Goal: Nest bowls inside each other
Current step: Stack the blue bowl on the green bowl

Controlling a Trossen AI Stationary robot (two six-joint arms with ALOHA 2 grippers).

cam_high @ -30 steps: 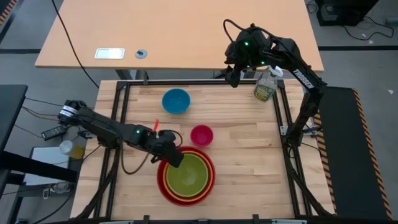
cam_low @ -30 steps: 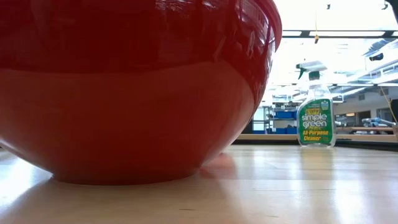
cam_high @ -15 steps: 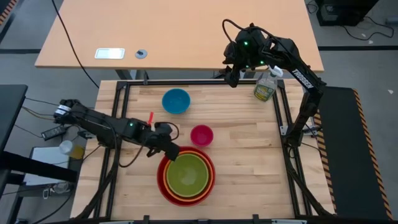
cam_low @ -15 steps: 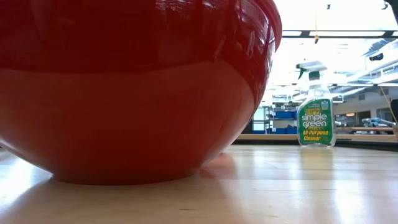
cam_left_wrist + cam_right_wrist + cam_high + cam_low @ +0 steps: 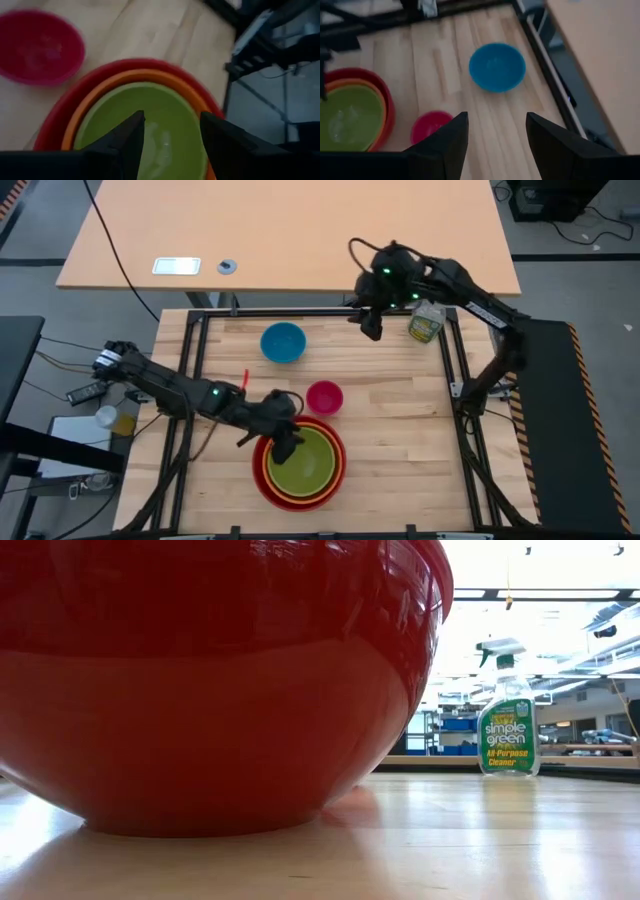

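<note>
The red bowl [image 5: 262, 475] stands on the table near its front edge, with the orange bowl [image 5: 338, 470] and the lime green bowl [image 5: 303, 463] nested inside it. The magenta pink bowl [image 5: 324, 397] sits just beyond the stack, and the blue bowl [image 5: 283, 342] stands near the far edge. My left gripper [image 5: 287, 447] hovers open over the stack's left rim; in its wrist view the left gripper [image 5: 172, 135] has the green bowl [image 5: 165, 110] beneath it and nothing between its fingers. My right gripper [image 5: 371, 330] hangs open, high over the far edge, right of the blue bowl [image 5: 497, 66].
A clear spray bottle [image 5: 426, 323] with a green label stands at the far right corner, next to my right arm. In the low view the red bowl [image 5: 220, 680] fills most of the picture, with the spray bottle [image 5: 508, 725] behind it. Bare wood lies right of the stack.
My left gripper has risen a little over the stack's left rim and rolled about its own axis. My right gripper has sunk and come toward the table's near edge, off the far frame.
</note>
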